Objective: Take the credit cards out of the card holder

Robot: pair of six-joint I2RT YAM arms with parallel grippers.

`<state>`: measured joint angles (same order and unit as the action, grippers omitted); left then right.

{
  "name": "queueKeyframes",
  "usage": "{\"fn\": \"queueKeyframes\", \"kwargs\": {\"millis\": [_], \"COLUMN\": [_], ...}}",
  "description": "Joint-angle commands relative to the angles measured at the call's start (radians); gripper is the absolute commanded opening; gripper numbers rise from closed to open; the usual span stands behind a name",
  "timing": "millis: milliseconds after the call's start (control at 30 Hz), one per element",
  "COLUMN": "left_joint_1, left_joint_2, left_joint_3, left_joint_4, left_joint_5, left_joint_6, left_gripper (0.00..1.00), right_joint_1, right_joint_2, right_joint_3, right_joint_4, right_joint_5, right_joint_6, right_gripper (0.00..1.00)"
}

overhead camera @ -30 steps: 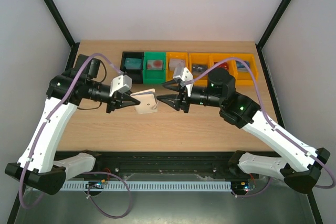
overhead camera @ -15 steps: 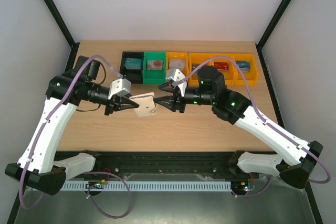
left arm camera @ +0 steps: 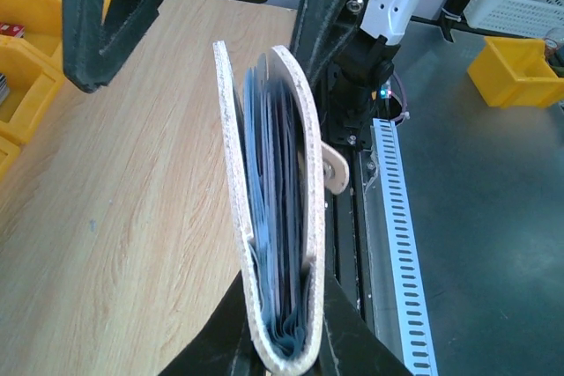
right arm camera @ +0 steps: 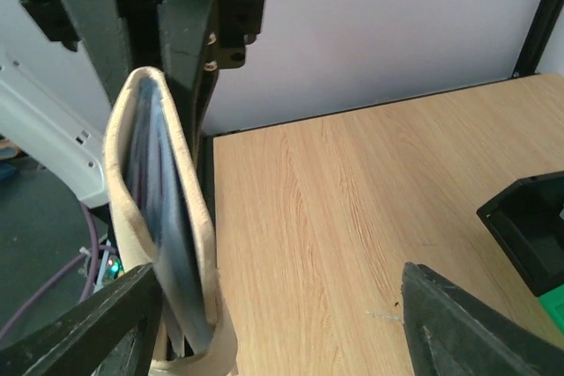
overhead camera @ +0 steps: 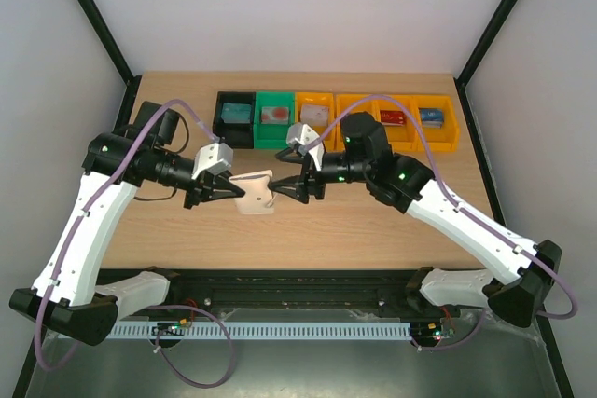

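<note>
"Card holder [overhead camera: 254,195] first: where is it?"
"Up off the counter [overhead camera: 373,226], hanging between the two arms. The left gripper [overhead camera: 235,195] has its fingers clamped on the fold end, so the open edge faces the right gripper [overhead camera: 280,188]. Its fingers stand well apart at that edge and grip nothing that I can see."
"How will it handle?"
"Light and soft, I'd say — the white covers bow outward in the left wrist view, and the blue-grey sleeves between them look thin and slick. Squeezed anywhere but the fold, it will likely flop or twist."
"And the credit cards [overhead camera: 273,116]?"
"Several lie in the bins [overhead camera: 322,97] along the back edge. Whether one remains among the sleeves I cannot tell. Any that does should be stiff, thin and slippery — best pinched flat across its faces at whatever edge pokes out, then drawn straight along the pocket."
"Anything to avoid?"
"The snap tab [left arm camera: 333,169] on the cover; it could snag a finger."
</note>
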<state>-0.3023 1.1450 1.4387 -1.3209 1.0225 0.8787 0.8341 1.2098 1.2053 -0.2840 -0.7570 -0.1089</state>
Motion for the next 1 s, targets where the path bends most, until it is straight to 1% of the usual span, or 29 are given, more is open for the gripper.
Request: {"fn": "queueKeyframes", "kwargs": {"millis": [0,67,167,267,333,533,633,833,967], "left_joint_1": [-0.008,-0.008,-0.010,-0.011,-0.011,-0.013,-0.015,-0.015,-0.015], "left_joint_2": [-0.001,-0.002,-0.003,-0.002,-0.004,0.000,0.001,0.006,-0.001], "left_joint_3": [0.027,0.025,0.021,0.022,0.022,0.010,0.012,0.006,0.006], "left_joint_4": [0.056,0.056,0.055,0.054,0.054,0.051,0.048,0.053,0.043], "left_joint_5": [0.089,0.089,0.085,0.088,0.091,0.091,0.091,0.103,0.087], "left_joint_6": [0.030,0.032,0.032,0.031,0.032,0.047,0.050,0.050,0.057], "left_gripper": [0.02,0.02,0.02,0.02,0.02,0.02,0.02,0.02,0.02], "right_joint_1": [0.022,0.012,-0.002,-0.004,-0.004,-0.003,-0.004,-0.003,-0.004], "right_joint_2": [-0.019,-0.067,-0.103,-0.089,-0.079,-0.052,-0.042,-0.012,-0.038], "right_joint_3": [-0.004,-0.031,-0.056,-0.043,-0.043,-0.015,-0.003,0.007,0.018], "right_joint_4": [-0.065,-0.029,0.014,-0.010,-0.007,-0.007,-0.012,-0.014,-0.032], "right_joint_5": [-0.059,-0.037,-0.034,0.002,0.026,0.020,0.009,-0.020,0.039], "right_joint_6": [-0.108,-0.095,-0.067,-0.059,-0.051,-0.045,-0.043,-0.039,-0.062], "right_gripper": [0.75,0.69,0.68,0.66,0.62,0.59,0.59,0.65,0.65]}}
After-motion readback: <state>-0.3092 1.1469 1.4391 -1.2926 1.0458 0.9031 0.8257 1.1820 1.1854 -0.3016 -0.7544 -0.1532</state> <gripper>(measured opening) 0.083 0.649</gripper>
